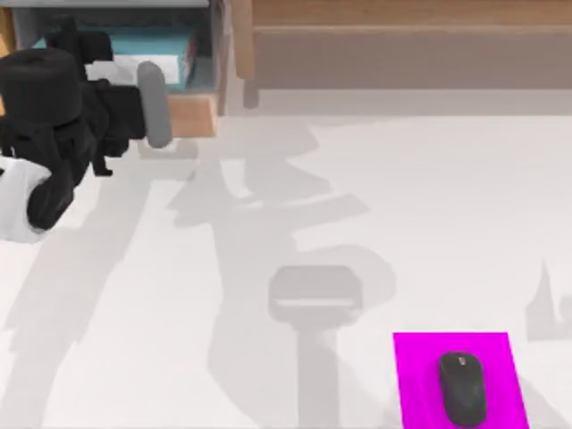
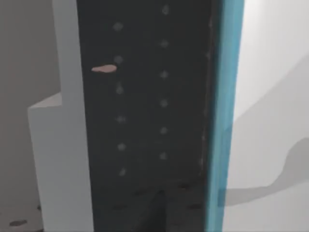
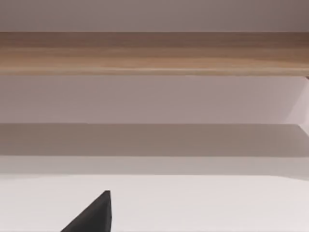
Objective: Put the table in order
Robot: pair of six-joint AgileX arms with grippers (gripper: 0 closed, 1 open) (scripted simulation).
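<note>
Broadly, the table (image 1: 375,223) is the white top that spans nearly the whole top view, smooth and unmarked, crossed only by soft grey shadows. Along its far edge runs a light-brown wooden shelf (image 1: 411,40), seen in the right wrist view as a wood board (image 3: 154,50) above a pale shaded recess. At the far left an open wooden drawer (image 1: 192,112) juts toward the table, with a teal-edged book (image 1: 134,45) lying inside it and the grey bar of my left gripper at its front.

My left arm (image 1: 54,116) reaches over that drawer from the table's left side; whether its claw is released or clenched I cannot tell. Its wrist view looks close onto a dark panel dotted with faint spots (image 2: 145,106), a teal strip (image 2: 222,111) along one side and a white edge (image 2: 67,145) along the other.

Near the front right lies a magenta mat (image 1: 420,380) with a black mouse (image 1: 462,387) resting on it; a small mark on the mouse is too tiny to read.

A dark corner (image 3: 94,215) enters the right wrist view.
</note>
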